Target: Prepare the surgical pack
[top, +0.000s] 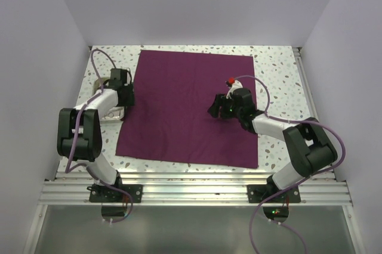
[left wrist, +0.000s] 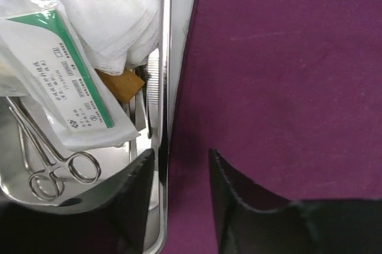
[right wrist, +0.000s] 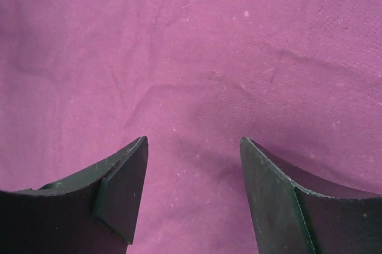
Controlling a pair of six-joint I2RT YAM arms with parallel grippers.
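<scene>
Two jaw pairs, both released: I had the steel tray's (left wrist: 164,27) rim between my left jaws, apparently to pull it onto the purple cloth (top: 179,105) alongside; the cloth lay spread flat beneath my empty right jaws.

Speckled table (top: 274,69), pale lilac walls (top: 197,3)

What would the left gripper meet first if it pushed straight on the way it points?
Probably the steel tray's rim, which runs between the left gripper's open jaws; depth is unclear.
</scene>
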